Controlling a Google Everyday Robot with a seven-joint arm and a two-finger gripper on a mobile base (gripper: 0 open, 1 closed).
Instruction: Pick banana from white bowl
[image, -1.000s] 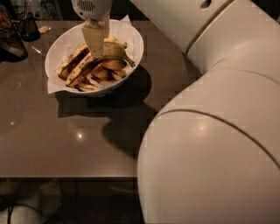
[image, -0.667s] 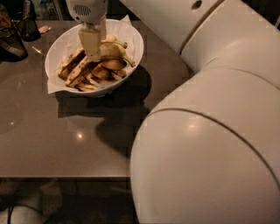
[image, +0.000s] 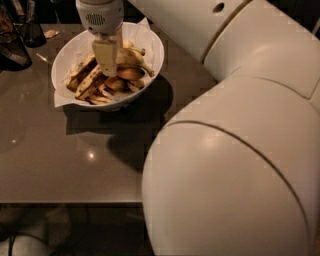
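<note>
Gripper (image: 106, 67) low inside white bowl (image: 155, 54) on grey bench (image: 55, 155), tip beside banana (image: 133, 58), darker spotted bananas (image: 84, 80) alongside.

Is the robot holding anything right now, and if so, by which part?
It cannot be told. The gripper is down inside the white bowl, covering the left end of the banana.

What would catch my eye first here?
The huge white robot arm fills the right foreground. Its gripper hangs over the white bowl at the far left of the table, close beside the banana, which lies among darker spotted bananas.
</note>
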